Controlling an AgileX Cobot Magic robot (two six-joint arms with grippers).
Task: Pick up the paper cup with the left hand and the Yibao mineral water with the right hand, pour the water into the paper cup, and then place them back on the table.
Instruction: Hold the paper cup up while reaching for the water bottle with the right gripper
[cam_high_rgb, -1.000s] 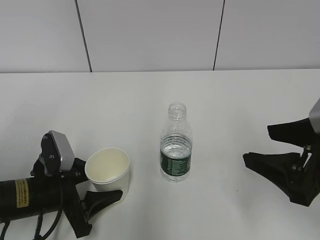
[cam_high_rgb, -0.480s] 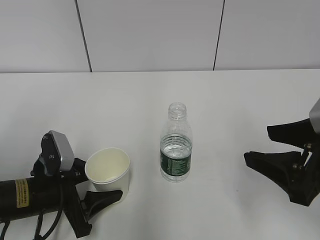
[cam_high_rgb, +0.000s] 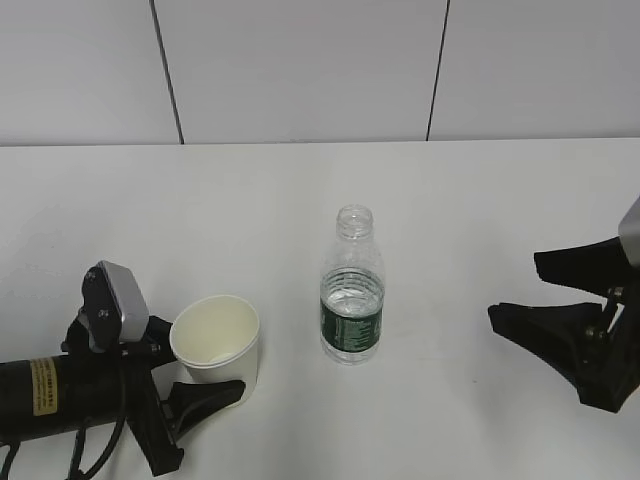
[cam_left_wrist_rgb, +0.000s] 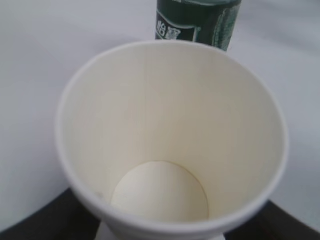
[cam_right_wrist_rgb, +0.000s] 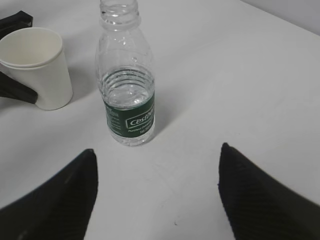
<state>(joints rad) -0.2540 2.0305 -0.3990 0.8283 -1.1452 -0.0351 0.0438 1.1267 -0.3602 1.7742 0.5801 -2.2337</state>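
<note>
We saw the left hand (cam_high_rgb: 185, 385) with its 2 fingers closed around the paper cup (cam_high_rgb: 216, 338), which stood dry inside on the table (cam_high_rgb: 300, 190). The uncapped Yibao mineral water (cam_high_rgb: 352, 288) stood upright just right of it, partly full. The right hand (cam_high_rgb: 540, 290) waited well apart, fingers spread wide.

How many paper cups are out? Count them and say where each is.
1. The paper cup stands on the table, left of the bottle, between the left hand's jaws. None seems hidden.
</note>
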